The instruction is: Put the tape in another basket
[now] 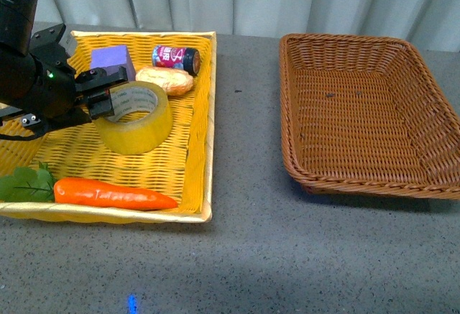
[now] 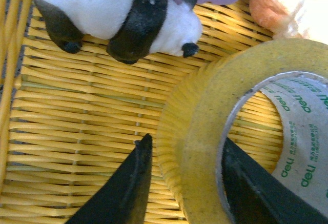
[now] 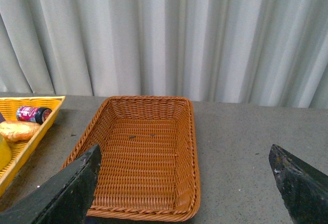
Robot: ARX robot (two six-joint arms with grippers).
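the tape sits flat in the yellow basket, near its middle, with a bread roll and a purple block just behind it and a carrot lying nearer the front rim. the left gripper reaches in from the side and straddles the roll's wall, probably because the roll is too broad to take across its full width. in the left wrist view one finger stands outside the yellow winding and the other is down inside the white printed core. the inner finger looks to be against the core and the outer one just beside the winding, but i cannot tell whether they are pressing firm. a panda toy lies close by, clear of the fingers. the roll does not look lifted yet. the brown wicker basket stands well apart on the robot's right, nothing in it, so a lift and a carry across the table gap lie ahead. the right gripper is held back short of that basket with its fingers spread wide, holding nothing.
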